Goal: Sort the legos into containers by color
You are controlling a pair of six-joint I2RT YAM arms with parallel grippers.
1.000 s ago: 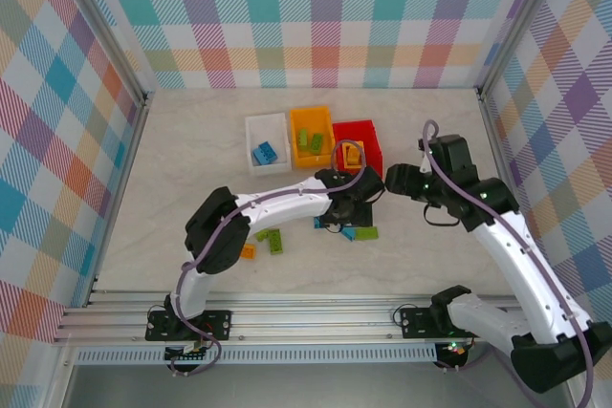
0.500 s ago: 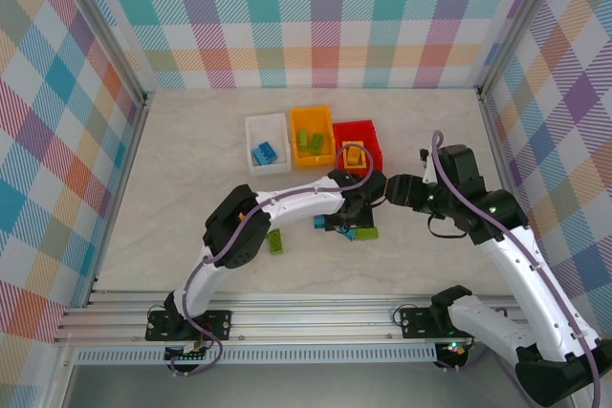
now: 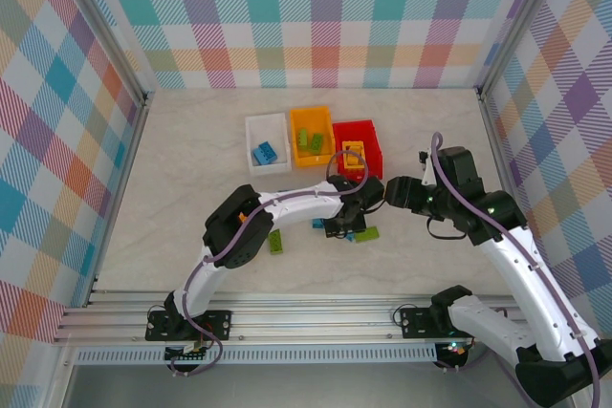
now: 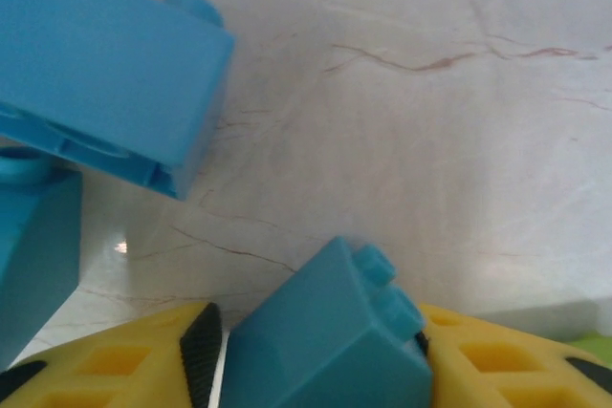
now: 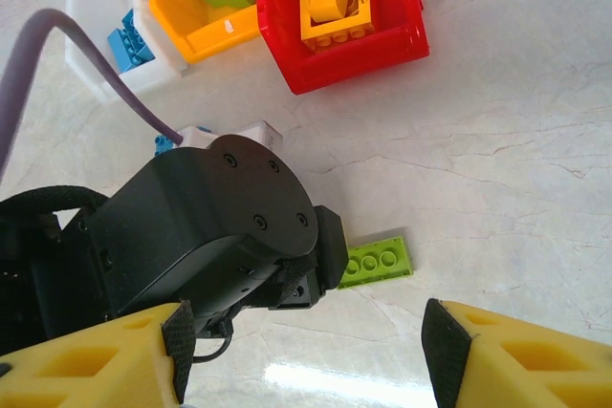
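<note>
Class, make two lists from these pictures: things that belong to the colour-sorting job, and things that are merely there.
Job: small blue plastic brick in left pincer; flat green plastic brick; white plastic bin; orange plastic bin; red plastic bin.
Merely there: marbled tabletop; checked fabric walls; purple cable.

L end effector [image 3: 348, 225] points down at desk [image 3: 191, 169] among loose legos: blue brick [image 3: 318, 225] just left of it, green brick [image 3: 367, 233] just right, 2nd green brick [image 3: 275, 241] farther left. R end effector [image 3: 390, 194] is close, up-right of it. Beyond both sit 3 bins: white bin [image 3: 250, 145] w/ blue bricks [image 3: 265, 153], orange bin [image 3: 312, 113] w/ green bricks [image 3: 308, 139], red bin [image 3: 374, 145] w/ yellow brick [image 3: 353, 152].
</note>
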